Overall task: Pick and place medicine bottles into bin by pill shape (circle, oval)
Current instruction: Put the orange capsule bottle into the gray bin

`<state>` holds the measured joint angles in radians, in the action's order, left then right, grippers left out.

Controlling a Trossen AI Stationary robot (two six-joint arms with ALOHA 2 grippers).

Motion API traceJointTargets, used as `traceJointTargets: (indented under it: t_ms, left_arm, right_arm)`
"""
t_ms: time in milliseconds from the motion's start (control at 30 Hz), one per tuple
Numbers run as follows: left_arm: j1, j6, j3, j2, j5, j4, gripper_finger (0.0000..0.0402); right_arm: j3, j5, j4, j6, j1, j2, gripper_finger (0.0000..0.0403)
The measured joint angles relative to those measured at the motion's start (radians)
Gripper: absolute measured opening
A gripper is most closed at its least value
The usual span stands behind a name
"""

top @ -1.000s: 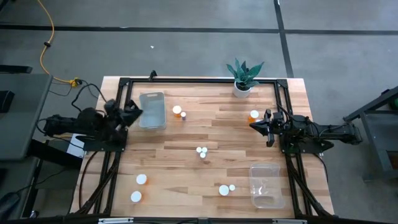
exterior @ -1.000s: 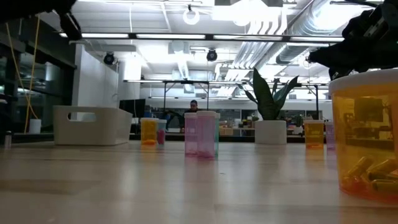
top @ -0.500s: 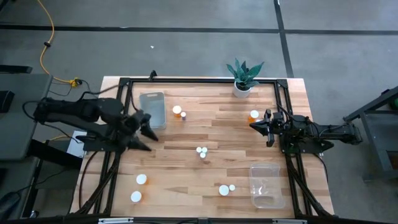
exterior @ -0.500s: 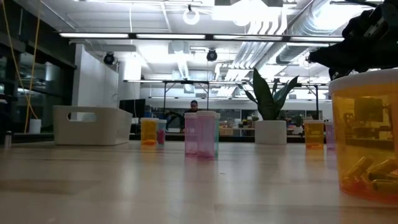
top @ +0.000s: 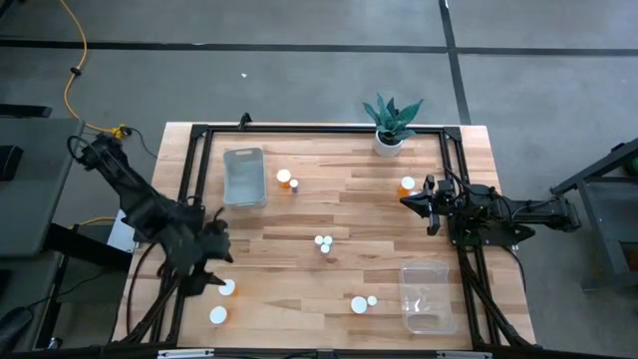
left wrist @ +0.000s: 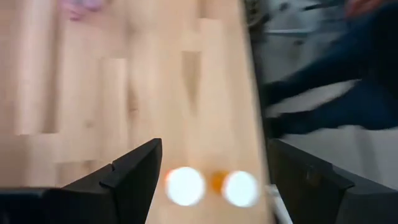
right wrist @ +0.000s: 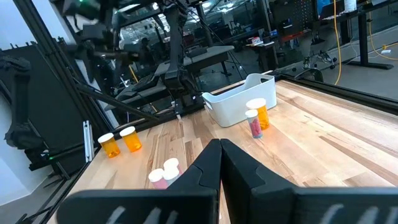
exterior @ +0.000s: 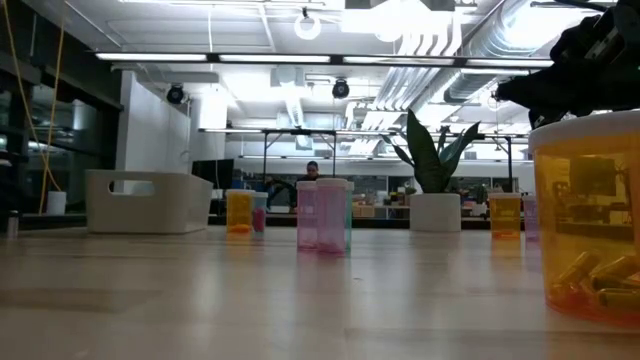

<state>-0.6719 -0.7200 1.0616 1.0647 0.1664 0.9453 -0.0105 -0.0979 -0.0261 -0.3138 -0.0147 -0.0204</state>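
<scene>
Several medicine bottles with white caps stand on the wooden table: two by the white bin, three in the middle, one at the far right, two near the front, and two at the near left. My left gripper is open above the near-left pair; in its wrist view the two caps show between its fingers. My right gripper is shut, with nothing in it, beside the far-right bottle.
A clear bin sits at the near right. A potted plant stands at the far edge. A black frame runs along the table's sides. In the low view a large orange bottle stands close at the right.
My left gripper has swung from beside the white bin toward the table's near edge, and its fingers have opened. It now stands over the two near-left bottles. No bottle has moved.
</scene>
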Motion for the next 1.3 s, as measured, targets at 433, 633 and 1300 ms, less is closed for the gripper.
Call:
traceJointTargets:
  t_ms: [433, 633, 1300]
  left_arm:
    - [-0.19, -0.008, -0.073, 0.245, 0.027, 0.01, 0.0278]
    - [-0.188, 0.042, -0.077, 0.31, 0.1, 0.009, 0.0278]
    - [-0.173, -0.061, -0.149, 0.375, 0.076, -0.055, 0.0278]
  right_arm:
    - [0.0, 0.0, 0.0, 0.0, 0.0, 0.0, 0.0]
    - [0.0, 0.0, 0.0, 0.0, 0.0, 0.0, 0.0]
    - [0.0, 0.0, 0.0, 0.0, 0.0, 0.0, 0.0]
